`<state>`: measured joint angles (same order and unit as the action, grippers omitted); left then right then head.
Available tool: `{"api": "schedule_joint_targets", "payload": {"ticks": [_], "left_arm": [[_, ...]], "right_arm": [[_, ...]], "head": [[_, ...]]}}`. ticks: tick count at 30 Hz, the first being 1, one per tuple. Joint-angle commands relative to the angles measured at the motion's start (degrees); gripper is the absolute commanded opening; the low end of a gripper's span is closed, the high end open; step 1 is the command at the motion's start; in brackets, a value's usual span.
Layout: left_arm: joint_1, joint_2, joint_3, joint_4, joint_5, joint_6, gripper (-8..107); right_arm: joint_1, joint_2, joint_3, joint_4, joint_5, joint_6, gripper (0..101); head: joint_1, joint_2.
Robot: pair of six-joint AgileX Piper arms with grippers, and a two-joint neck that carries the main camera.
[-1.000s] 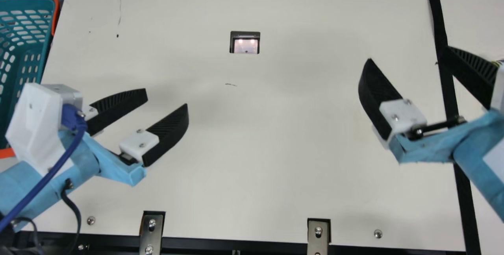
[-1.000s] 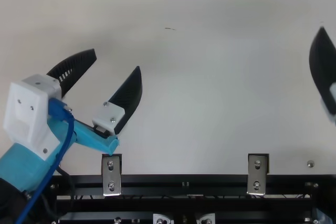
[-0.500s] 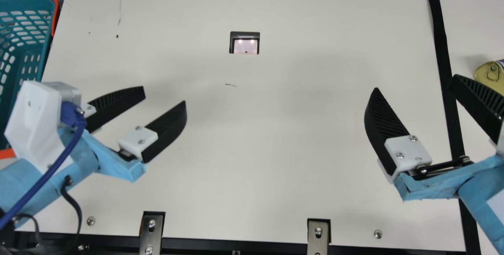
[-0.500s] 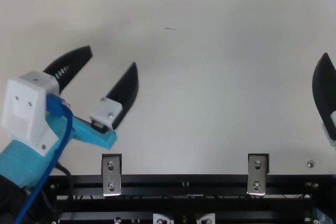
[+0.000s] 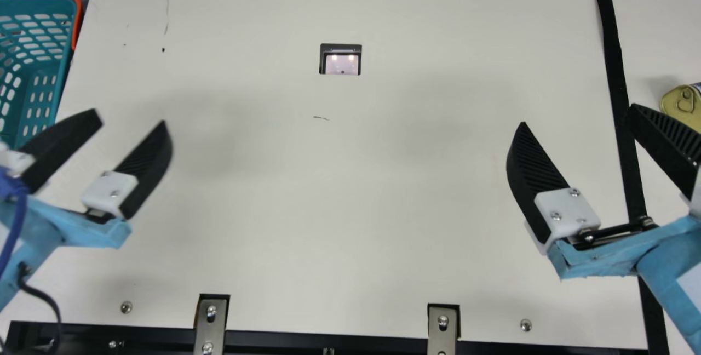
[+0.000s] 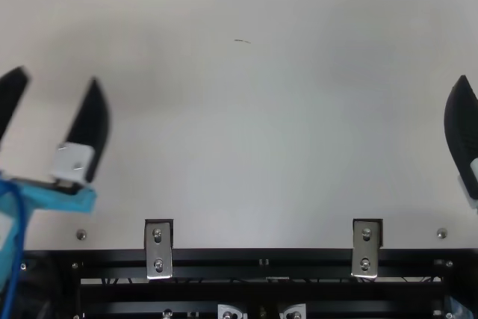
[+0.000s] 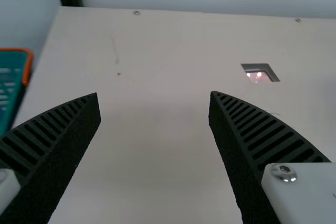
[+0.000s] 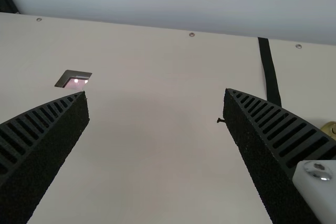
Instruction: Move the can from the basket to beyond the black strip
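In the main view the gold-lidded can (image 5: 681, 104) lies at the right edge, on the far side of the black strip (image 5: 614, 59) from the table's middle. My right gripper (image 5: 578, 114) stands open with one finger on each side of the strip, the outer fingertip close to the can. My left gripper (image 5: 131, 115) is open and empty at the left, near the teal basket (image 5: 52, 78). The left wrist view has my left gripper (image 7: 155, 95) with fingers wide apart. My right gripper (image 8: 156, 93) is likewise spread, with the can (image 8: 329, 129) past one finger.
A small square cutout (image 5: 340, 59) with a shiny plate sits in the table's upper middle. Metal brackets (image 5: 211, 319) and a black rail run along the near edge. The basket's orange rim (image 5: 77, 21) borders the table's left side.
My left gripper has moved left, toward the basket side, still open. My right gripper first came nearer the table's front edge, uncovering the can, and then stayed still.
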<state>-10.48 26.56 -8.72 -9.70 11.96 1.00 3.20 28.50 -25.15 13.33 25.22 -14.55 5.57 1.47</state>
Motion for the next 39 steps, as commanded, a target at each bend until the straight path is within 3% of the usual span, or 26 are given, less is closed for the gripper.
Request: {"api": "schedule_joint_targets", "payload": {"ticks": [1,2,3,7,14,21,30,31,34,39], "left_arm": [[7.3,-10.8,0.2,2.4,3.8,-1.1,90],[8.9,-13.0,0.2,3.3,5.4,-1.6,90],[3.8,-4.7,0.2,1.8,2.5,-1.0,90],[8.4,-11.6,0.2,3.3,5.4,-1.6,90],[8.8,-13.1,0.2,3.3,5.4,-1.6,90],[8.8,-13.1,0.2,3.3,5.4,-1.6,90],[8.8,-13.1,0.2,3.3,5.4,-1.6,90],[8.8,-13.1,0.2,3.3,5.4,-1.6,90],[8.8,-13.1,0.2,3.3,5.4,-1.6,90],[8.8,-13.1,0.2,3.3,5.4,-1.6,90]], "right_arm": [[0.0,0.0,0.0,0.0,0.0,0.0,101],[0.0,0.0,0.0,0.0,0.0,0.0,101],[0.0,0.0,0.0,0.0,0.0,0.0,101],[0.0,0.0,0.0,0.0,0.0,0.0,101],[0.2,-0.7,0.0,-1.1,-0.1,1.0,101],[-0.5,-7.5,3.1,-2.4,1.0,2.3,101],[-2.9,-18.7,10.6,-2.5,5.7,3.1,101],[-2.8,-16.4,9.1,-2.8,4.9,3.0,101],[-3.0,-18.7,10.7,-2.8,6.6,3.1,101],[-3.0,-18.8,10.7,-2.8,6.5,3.1,101]], "head": [[0.0,-0.1],[0.0,-0.1],[0.0,-0.1],[0.0,-0.1],[0.0,-0.1],[0.0,-0.1],[0.0,-0.1],[0.0,-0.1],[0.0,-0.1],[0.0,-0.1]]}}
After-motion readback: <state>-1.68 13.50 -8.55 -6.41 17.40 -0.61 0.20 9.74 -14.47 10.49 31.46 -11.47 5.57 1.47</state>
